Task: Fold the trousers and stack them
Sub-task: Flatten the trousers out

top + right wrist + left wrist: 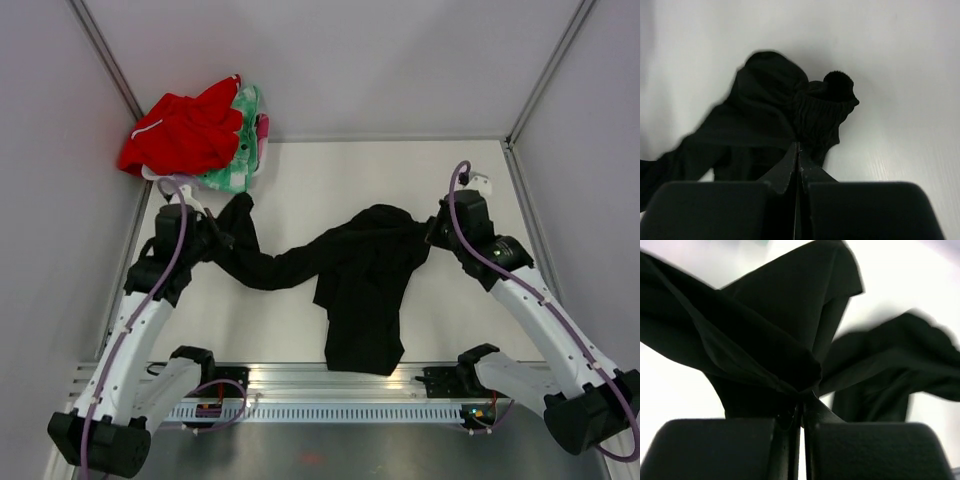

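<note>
Trousers (360,285): black, hanging between both tools, folds indistinct. Left tool (801,407) clamps one end; right tool (797,150) clamps the ribbed edge.

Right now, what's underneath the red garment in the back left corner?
A green-and-white patterned cloth sticks out from under the red garment along its right and lower edges. How far it extends beneath, or anything else there, is covered.
</note>
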You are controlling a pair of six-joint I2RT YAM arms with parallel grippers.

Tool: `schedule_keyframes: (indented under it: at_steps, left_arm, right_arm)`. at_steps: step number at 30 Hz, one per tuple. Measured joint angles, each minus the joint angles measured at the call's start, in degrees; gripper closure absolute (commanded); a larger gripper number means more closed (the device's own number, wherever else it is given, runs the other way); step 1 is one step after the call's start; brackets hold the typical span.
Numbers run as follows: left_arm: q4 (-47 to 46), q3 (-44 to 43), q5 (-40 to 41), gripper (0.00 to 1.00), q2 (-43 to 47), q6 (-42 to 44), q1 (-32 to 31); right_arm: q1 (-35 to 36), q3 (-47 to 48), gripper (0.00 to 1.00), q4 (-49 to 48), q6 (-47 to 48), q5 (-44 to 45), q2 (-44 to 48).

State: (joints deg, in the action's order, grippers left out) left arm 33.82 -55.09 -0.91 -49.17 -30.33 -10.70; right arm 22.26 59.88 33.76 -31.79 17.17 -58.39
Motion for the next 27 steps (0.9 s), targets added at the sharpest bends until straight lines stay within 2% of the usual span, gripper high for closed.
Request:
schedule_keyframes:
  at_steps: [2,3,5,6,8,9,11,13,14,15,16,21,27]
  left_arm:
    - [1.9,5.6,-0.2,0.98,-0.8,-0.2,0.0]
    - [3.1,8.3,-0.2,0.98,-1.1,-0.3,0.0]
    - [5.7,12.4,-0.2,0.98,-1.0,-0.7,0.0]
    - [7.0,14.0,-0.1,0.98,-0.6,-1.0,0.0]
    - [8.4,15.1,-0.1,0.97,0.2,-1.3,0.0]
    - [8.7,15.0,-0.1,0.93,0.5,-1.4,0.0]
    - [9.3,14.0,-0.1,0.87,0.5,-1.6,0.0]
    - [9.7,12.1,-0.1,0.63,-0.4,-1.7,0.0]
    - [9.5,11.1,0.0,0.35,-0.9,-1.8,0.0]
    - [9.4,10.3,0.0,0.13,-1.4,-1.8,0.0]
    - [9.3,9.6,0.5,0.01,-1.9,-2.1,0.0]
    - [10.3,6.5,3.5,0.0,-6.5,-3.0,0.0]
    - [10.2,5.7,3.3,0.0,-8.5,-1.1,0.0]
  right_arm:
    - [0.0,-4.5,0.97,2.1,-1.2,0.3,-0.2]
    - [0.0,-6.8,0.76,4.0,-1.9,0.2,-0.5]
    - [0.0,-10.6,0.53,8.2,-3.2,-0.1,-0.7]
    - [0.0,-11.8,0.28,10.7,-3.3,-0.5,-0.6]
    - [0.0,-12.2,0.1,14.3,-2.7,-0.9,-0.2]
    - [0.0,-11.8,0.02,15.2,-2.0,-1.3,0.4]
    - [0.0,-9.1,0.02,16.5,-0.3,-1.8,1.1]
    - [0.0,-4.3,0.02,14.9,1.7,-1.9,0.9]
    - [0.0,-1.8,0.02,12.7,2.8,-1.9,0.1]
    - [0.0,0.3,0.02,10.4,3.8,-1.9,-1.0]
    - [0.0,1.8,0.02,7.6,4.9,-2.0,-2.5]
    - [-1.9,7.8,0.02,-5.2,9.6,-5.6,-18.4]
    - [-9.5,11.6,0.08,-10.7,12.4,-14.5,-37.1]
